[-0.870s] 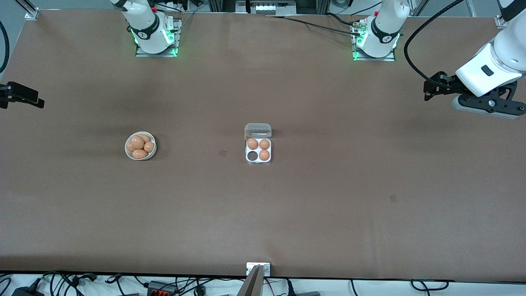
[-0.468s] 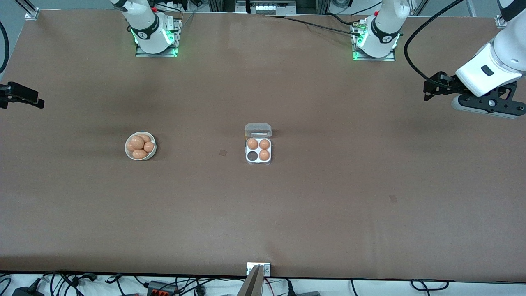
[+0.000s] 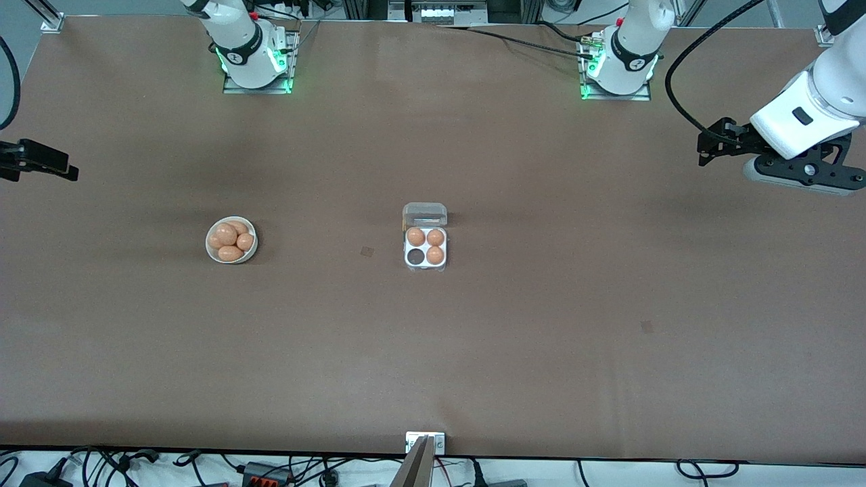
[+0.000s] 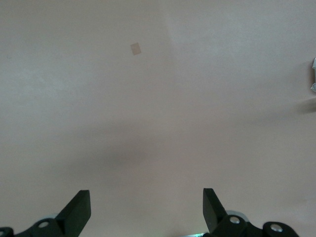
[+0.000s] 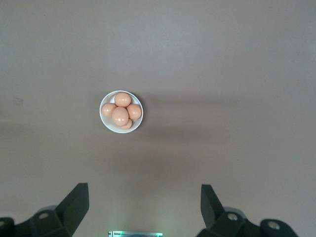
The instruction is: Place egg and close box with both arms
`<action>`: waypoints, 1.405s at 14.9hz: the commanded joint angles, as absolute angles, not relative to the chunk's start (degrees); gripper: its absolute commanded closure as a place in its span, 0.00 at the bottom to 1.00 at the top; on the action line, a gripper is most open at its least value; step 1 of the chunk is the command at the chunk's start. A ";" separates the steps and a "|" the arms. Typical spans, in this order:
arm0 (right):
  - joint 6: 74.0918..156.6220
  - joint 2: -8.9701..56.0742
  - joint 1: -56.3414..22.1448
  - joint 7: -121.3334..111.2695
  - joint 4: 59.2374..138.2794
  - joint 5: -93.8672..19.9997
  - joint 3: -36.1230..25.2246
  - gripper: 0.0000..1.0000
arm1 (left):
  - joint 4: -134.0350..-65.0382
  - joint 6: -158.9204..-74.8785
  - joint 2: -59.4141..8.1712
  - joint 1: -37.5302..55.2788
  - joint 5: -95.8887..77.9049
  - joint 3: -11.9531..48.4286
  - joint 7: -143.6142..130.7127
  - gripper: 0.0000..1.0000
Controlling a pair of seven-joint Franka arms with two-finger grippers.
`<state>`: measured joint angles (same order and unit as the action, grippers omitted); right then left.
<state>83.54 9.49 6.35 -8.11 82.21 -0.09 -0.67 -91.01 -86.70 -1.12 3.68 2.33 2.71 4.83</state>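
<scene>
With lid up, clear box (image 3: 425, 247), three orange-brown eggs (image 3: 427, 243), one empty cell (image 3: 414, 256)

Right gripper (image 3: 40, 162) is mostly chopped off at the front view's edge, only a black bit shows. In the bowl (image 5: 104, 121), the bottom egg (image 5: 127, 124) is mostly buried under the others.

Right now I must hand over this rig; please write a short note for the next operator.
Left claw: open, empty, waiting over the left arm's end of the table.
Right claw: open, empty, high over the table near the bowl.
Box: mid-table, lid open, three eggs in, one cell empty.
Bowl holds spare eggs, toward the right arm's end.
Done: nothing yet.
Left: pick egg, fill cell, close lid.
</scene>
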 commanded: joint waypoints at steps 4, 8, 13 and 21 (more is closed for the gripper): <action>95.32 10.46 4.14 -3.36 93.13 -0.97 -0.18 0.00 | -89.82 -85.87 -1.05 3.69 2.72 2.81 5.45 0.00; 109.91 10.11 0.97 5.42 104.47 -0.97 -0.18 0.00 | -89.82 -85.87 -1.05 3.69 2.72 2.81 5.36 0.00; 126.17 9.49 -1.40 11.16 117.30 -0.97 -0.18 0.00 | -89.82 -85.87 -1.05 3.69 2.72 2.81 5.36 0.00; 141.75 6.24 -3.16 13.27 130.16 -0.70 -0.18 0.00 | -89.82 -85.87 -1.05 3.69 2.72 2.72 5.45 0.00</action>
<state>137.16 9.25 -2.51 12.23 124.90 -0.48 -0.01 -90.97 -86.70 -1.12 3.68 2.33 2.72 4.83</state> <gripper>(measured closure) 0.000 0.000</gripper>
